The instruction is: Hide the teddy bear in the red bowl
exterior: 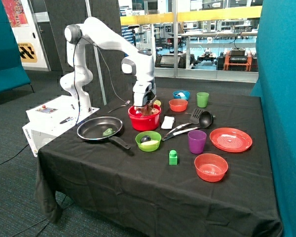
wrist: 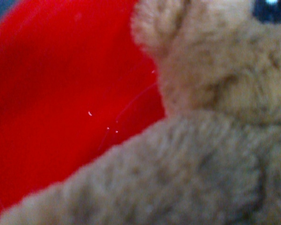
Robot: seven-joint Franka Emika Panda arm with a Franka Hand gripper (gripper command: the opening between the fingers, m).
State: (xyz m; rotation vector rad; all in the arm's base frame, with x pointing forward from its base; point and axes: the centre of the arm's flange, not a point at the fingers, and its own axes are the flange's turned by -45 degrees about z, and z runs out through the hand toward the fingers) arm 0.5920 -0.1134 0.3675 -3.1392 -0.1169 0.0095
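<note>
Red plastic fills the wrist view as the gripper (exterior: 146,109) reaches down into the red bowl (exterior: 144,120), the teddy bear (wrist: 210,140) pressed up close against the lens with the bowl's inner wall (wrist: 56,108) behind it. Whether the gripper is clamped on the bear or has let it go cannot be told; its tips are lost inside the bowl in the outside view and do not show at the wrist. The bear sits within the bowl's walls, a brown patch just showing above the rim in the outside view. Doing this step well likely means lowering until the bear rests on the bowl's floor, releasing fully, then lifting straight up so the plush does not cling and ride out again. Beside the bowl stand a frying pan (exterior: 99,129) and a green bowl (exterior: 148,141). How deep the bear sits is hard to make out.
</note>
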